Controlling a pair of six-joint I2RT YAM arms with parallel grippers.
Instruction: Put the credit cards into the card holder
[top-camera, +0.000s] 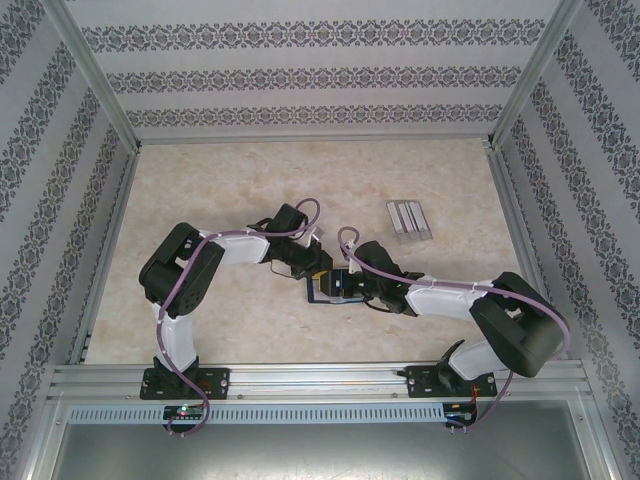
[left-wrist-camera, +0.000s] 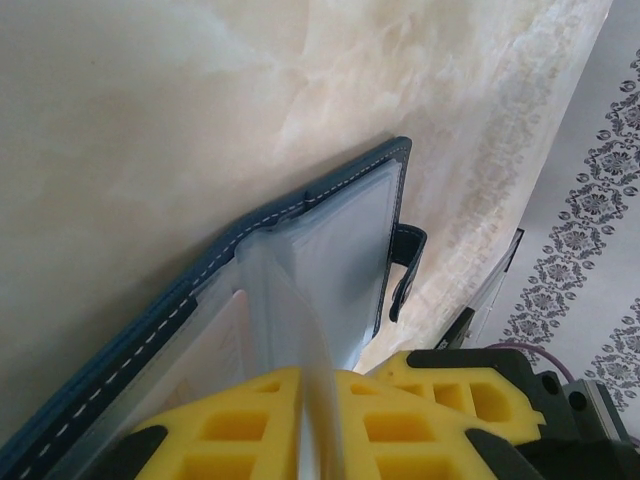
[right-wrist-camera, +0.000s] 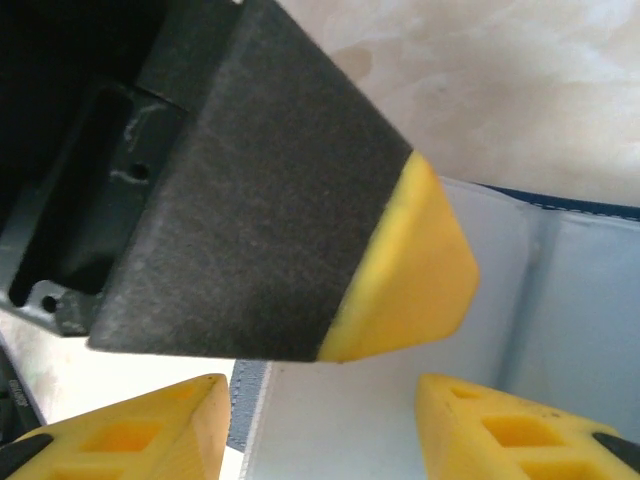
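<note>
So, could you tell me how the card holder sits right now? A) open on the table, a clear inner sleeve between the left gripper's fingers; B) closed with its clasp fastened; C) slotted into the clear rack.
A: the left wrist view shows the card holder open on the table, clasp tab loose, one clear sleeve standing between the left gripper's fingers.

Bottom edge: right gripper (right-wrist-camera: 320, 425), its two yellow fingers (right-wrist-camera: 130, 435) spread well apart, the card holder (right-wrist-camera: 590, 310) visible through the gap. Holder lies unfolded, showing pale, cloudy plastic sleeves (right-wrist-camera: 350, 430), a fold line running down at right, and a thin navy rim along the top. From upper left comes the left gripper's finger (right-wrist-camera: 260, 210), black pad and yellow tip, the tip on or just over the sleeves; contact unclear. Upper right: cream marbled table (right-wrist-camera: 520, 90).
</note>
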